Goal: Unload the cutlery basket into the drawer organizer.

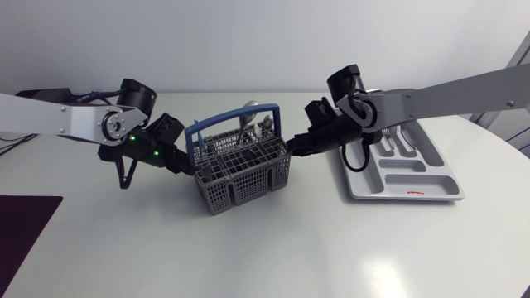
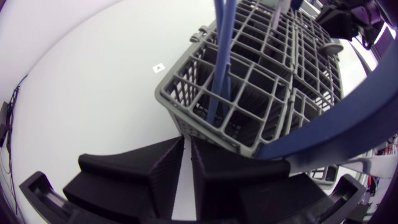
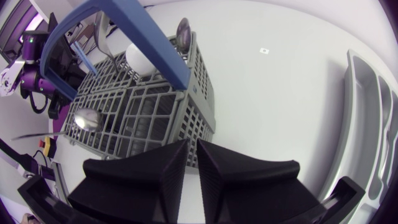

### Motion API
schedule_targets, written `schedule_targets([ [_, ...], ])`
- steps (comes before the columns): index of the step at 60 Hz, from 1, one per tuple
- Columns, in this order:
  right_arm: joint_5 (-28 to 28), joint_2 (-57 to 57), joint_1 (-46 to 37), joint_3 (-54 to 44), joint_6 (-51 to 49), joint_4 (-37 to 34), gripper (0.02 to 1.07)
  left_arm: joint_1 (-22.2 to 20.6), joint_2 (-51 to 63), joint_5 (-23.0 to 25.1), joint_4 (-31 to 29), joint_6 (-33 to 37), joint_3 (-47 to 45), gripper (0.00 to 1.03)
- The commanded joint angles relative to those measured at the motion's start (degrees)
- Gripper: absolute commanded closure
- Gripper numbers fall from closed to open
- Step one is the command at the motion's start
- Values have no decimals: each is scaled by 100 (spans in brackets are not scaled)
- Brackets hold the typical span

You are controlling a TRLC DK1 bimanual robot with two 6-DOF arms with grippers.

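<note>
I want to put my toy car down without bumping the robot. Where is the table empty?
The wide bare table in front of the cutlery basket and drawer organizer, toward the near edge, is free. It is crowded beside the basket: left gripper on one side, right gripper between basket and organizer.

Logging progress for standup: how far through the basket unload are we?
Done: some cutlery lies in the drawer organizer. In hand: the cutlery basket; left claw and right claw grip it at opposite sides. Left: spoons in the basket.
</note>
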Motion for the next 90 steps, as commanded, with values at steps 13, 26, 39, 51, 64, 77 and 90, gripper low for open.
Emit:
schedule_targets([
  [13,-220,-333,381,-561,-71,282,88,-132,654,408,295,-19,776,74],
  [26,255,-1115,170,-1106,-335,467,33,588,-550,1120,339,552,-76,41],
  [39,422,-1713,152,-1528,-739,475,8,755,-1974,1182,1139,1114,-1245,23],
  [51,404,-1924,64,-1809,-871,484,7,922,-2563,1190,1192,2195,-1632,18],
  [64,395,-2328,223,-2222,-1205,660,7,1476,-2994,1797,761,3338,-1887,18],
  [77,395,-2442,381,-2178,-1495,335,7,1538,-3363,2913,58,4648,-2212,18],
  [90,404,-2390,627,-2222,-1644,194,7,975,-3081,3010,-21,4929,-2186,19],
])
